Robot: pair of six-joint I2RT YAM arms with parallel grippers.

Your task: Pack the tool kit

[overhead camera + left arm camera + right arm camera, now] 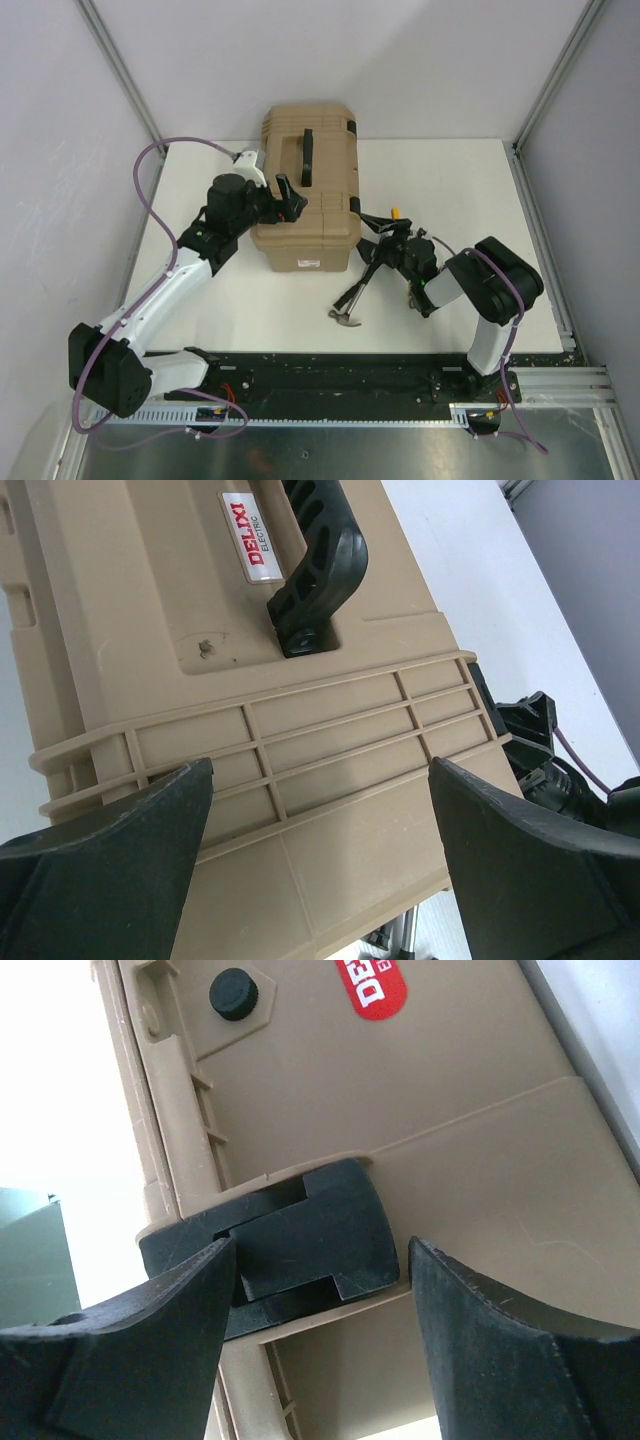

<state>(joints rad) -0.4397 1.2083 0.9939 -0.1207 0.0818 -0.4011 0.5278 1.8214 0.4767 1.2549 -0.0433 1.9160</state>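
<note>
left gripper (pixel 291 200) sits at the toolbox's nine o'clock side, jaws wide apart, holding nothing, well placed to brace the lid. the tan toolbox (pixel 330 140) stands lid up at mid-table, handle (pixel 307 158) lying flat. at its three o'clock the right gripper (pixel 320 1252) straddles the black latch (pixel 330 1215), jaws apart, not clamped. the hammer (pixel 352 300) lies outside at five o'clock, so the latch likely needs freeing: catch its free edge squarely and pull outward while the left steadies the box.
</note>
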